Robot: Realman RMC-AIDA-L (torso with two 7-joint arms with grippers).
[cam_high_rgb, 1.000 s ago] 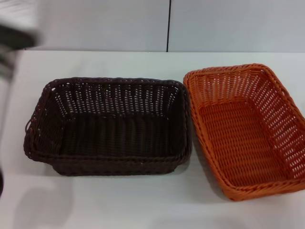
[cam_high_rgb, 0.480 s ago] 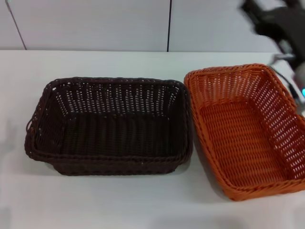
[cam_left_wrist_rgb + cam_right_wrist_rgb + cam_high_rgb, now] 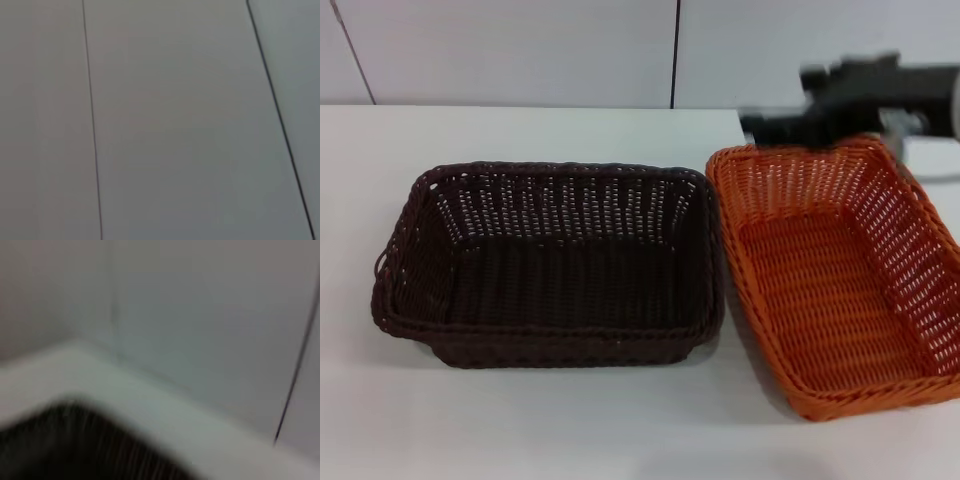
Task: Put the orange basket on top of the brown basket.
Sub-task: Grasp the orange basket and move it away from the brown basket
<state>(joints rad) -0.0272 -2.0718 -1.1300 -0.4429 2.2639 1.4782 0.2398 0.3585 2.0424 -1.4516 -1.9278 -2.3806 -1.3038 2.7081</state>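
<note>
On the white table (image 3: 550,420), the openwork orange basket (image 3: 835,275) sits beside the brown basket (image 3: 555,265), right gripper (image 3: 790,122) jaws unreadable.

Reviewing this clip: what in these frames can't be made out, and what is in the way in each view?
- Right gripper, head view: motion blur smears it at the far rim of the orange basket; finger state and contact unreadable.
- Orange basket, head view: its right side is cut off by the frame edge.
- Left gripper: in no view; the left wrist view shows only wall panels.
- Right wrist view: blurred; a dark shape, possibly the brown basket, can't be confirmed.
</note>
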